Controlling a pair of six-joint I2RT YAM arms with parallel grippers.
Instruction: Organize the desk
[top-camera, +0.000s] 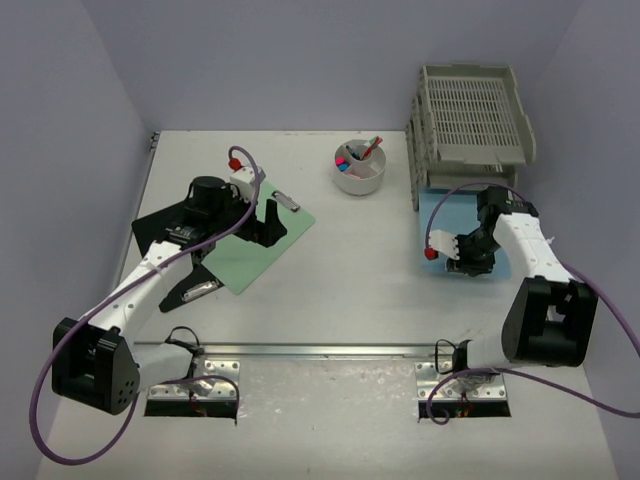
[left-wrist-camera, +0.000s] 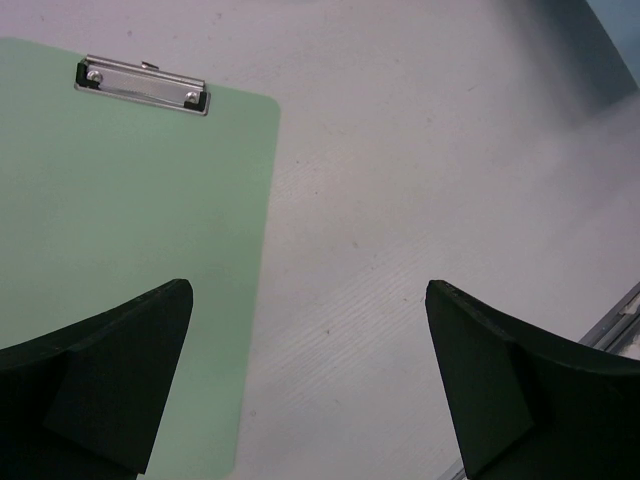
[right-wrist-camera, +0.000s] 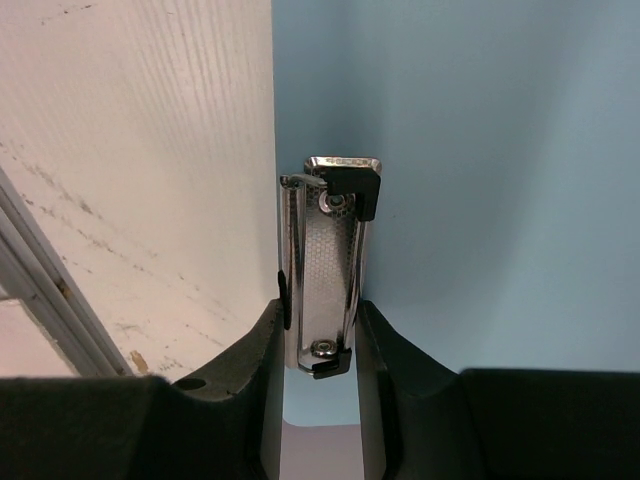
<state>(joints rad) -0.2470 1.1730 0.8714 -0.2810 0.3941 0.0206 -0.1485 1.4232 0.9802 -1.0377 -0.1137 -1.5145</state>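
My right pincer (right-wrist-camera: 320, 312) is closed on the perforated silver metal clip (right-wrist-camera: 335, 235) of a pale blue flat clipboard (right-wrist-camera: 480, 200), with one finger pressed to each long side of the clip, which sits close to one edge of the board. The board is held up a little above the large white counter (right-wrist-camera: 130, 150). In the overhead view it is at the right side, just in front of the grey slotted stacked paper trays (top-camera: 470, 120).

My left pincer (left-wrist-camera: 310, 395) is spread wide and holds nothing. It hangs over the right edge of a pale green flat clipboard (left-wrist-camera: 120, 220), which has its own silver clip (left-wrist-camera: 143, 84) at the far end and lies left of centre on the counter. Further back, between the two boards, stands a white round pen pot (top-camera: 360, 170) with a few coloured items in it.

I read the step in hand as taking up the blue board by its clip, most likely to file it in the trays — the grip is made, and so is the lift. Next I'd guide it gently on into the trays and watch whether the board hangs level or swings, since the hold is at one edge only. Then I'd slide it all the way in without knocking the stack. The green board is the left arm's job — most of the tidying on this counter lies ahead.
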